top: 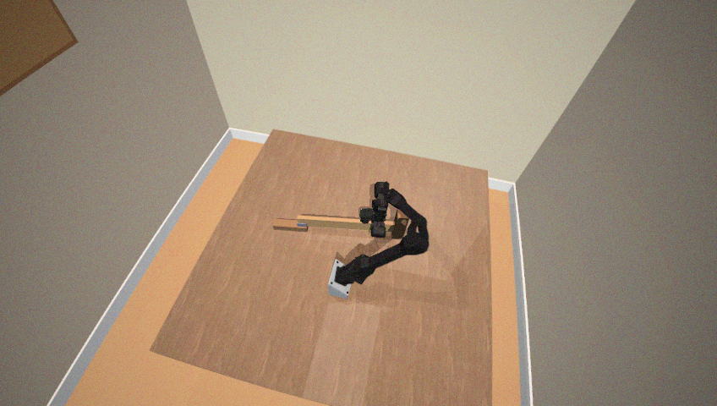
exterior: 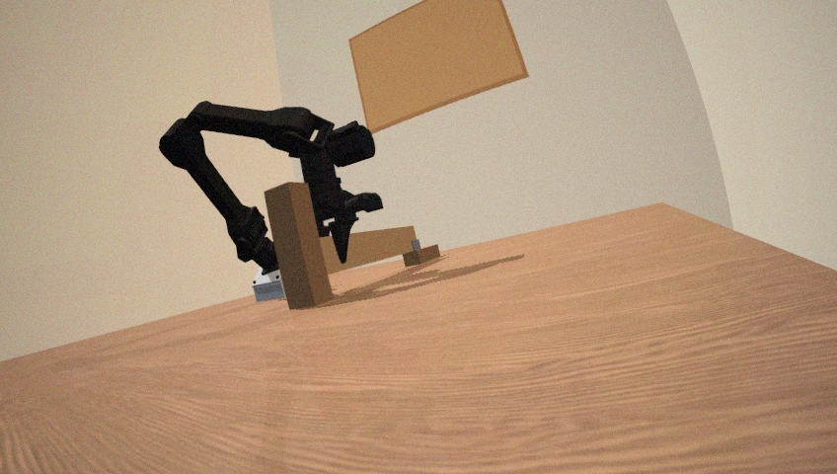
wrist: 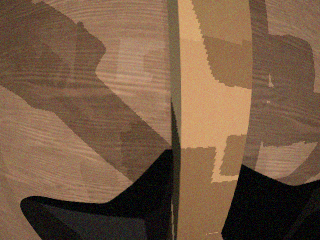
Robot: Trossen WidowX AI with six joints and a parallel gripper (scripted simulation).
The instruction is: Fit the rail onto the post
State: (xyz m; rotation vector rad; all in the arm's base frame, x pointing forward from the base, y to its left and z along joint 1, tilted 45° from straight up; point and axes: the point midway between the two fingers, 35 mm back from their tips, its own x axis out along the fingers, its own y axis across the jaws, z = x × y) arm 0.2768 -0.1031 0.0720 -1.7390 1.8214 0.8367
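The long wooden rail (top: 331, 222) (exterior: 380, 245) (wrist: 215, 115) runs from the low footboard block (top: 287, 225) (exterior: 429, 255) toward the upright wooden post (top: 399, 229) (exterior: 298, 246). Its far end is at the small blue-grey bracket (top: 302, 224) (exterior: 416, 245) on the block. In the exterior view the rail's underside stands above the table and looks roughly level. My gripper (exterior: 342, 249) (wrist: 187, 155) is shut on the rail close to the post, one finger on each side. The pegs, the holes and the rail's near end are hidden, so I cannot tell whether rail and post touch.
The arm's pale base (top: 339, 287) (exterior: 268, 291) stands on the table (top: 241, 311) (exterior: 528, 375), to one side of the rail. The arm bends around past the post and comes down over the rail. A brown board (top: 30, 45) (exterior: 437, 64) hangs on the wall, away from the work.
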